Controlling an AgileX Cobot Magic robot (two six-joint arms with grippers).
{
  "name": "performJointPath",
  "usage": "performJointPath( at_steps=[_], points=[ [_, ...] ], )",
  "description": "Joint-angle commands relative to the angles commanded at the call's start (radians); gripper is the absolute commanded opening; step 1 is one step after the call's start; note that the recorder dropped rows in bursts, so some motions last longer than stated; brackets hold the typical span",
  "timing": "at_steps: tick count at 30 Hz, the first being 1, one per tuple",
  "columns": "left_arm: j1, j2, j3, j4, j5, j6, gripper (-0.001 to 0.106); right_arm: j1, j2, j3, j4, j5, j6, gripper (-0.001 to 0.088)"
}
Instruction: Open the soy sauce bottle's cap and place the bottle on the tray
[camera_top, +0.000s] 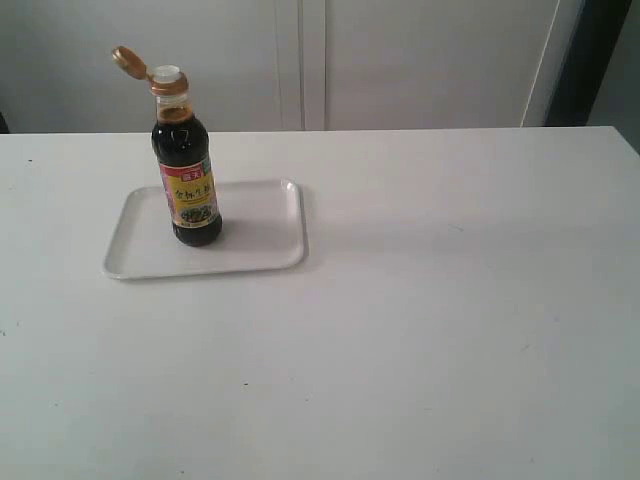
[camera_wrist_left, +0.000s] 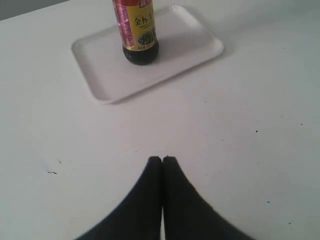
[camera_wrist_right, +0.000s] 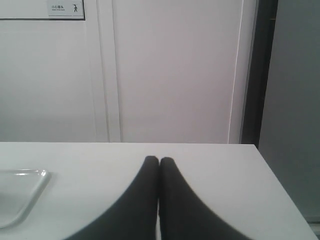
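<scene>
The soy sauce bottle (camera_top: 187, 180) is seen standing straight up on the tray (camera_top: 260, 250), a bit toward the tray's left half in the exterior view. Dark liquid fills it up to the neck. A yellow and red label (camera_top: 189, 195) is wrapped around its middle. The cap (camera_top: 130, 62) is flipped open and tipped back to the left on its hinge, and the white spout (camera_top: 166, 73) is left bare at the top. In the left wrist view, only the lower part of the bottle (camera_wrist_left: 137, 30) is shown, with its round dark base sitting on the tray (camera_wrist_left: 190, 55).

The tray is laid flat on the white counter (camera_top: 450, 330). One rounded corner of the tray (camera_wrist_right: 30, 187) is caught at the edge of the right wrist view.

The left claw (camera_wrist_left: 162, 160) is held above the bare counter, well apart from the tray, and its two black fingers are pressed together with nothing between them. The right claw (camera_wrist_right: 159, 160) is also pressed together and holds nothing. It is pointed over the counter toward a white wall (camera_wrist_right: 175, 70), where a small sign (camera_wrist_right: 65, 8) is fixed.
</scene>
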Motion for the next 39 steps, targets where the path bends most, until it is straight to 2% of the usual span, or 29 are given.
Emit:
performJointPath(
  at_steps=[5,20,28,39],
  points=[
    [0.069,-0.081,0.061,-0.009,-0.005,-0.004,0.0,0.0,0.0,0.0,0.0,0.0,0.0,0.0],
    [0.199,-0.331,0.272,-0.041,-0.022,-0.004,0.0,0.0,0.0,0.0,0.0,0.0,0.0,0.0],
    [0.21,-0.337,0.345,-0.043,-0.068,-0.004,0.0,0.0,-0.002,0.0,0.0,0.0,0.0,0.0],
    [0.21,-0.337,0.357,-0.046,-0.103,-0.004,0.0,0.0,-0.002,0.0,0.0,0.0,0.0,0.0]
  ],
)
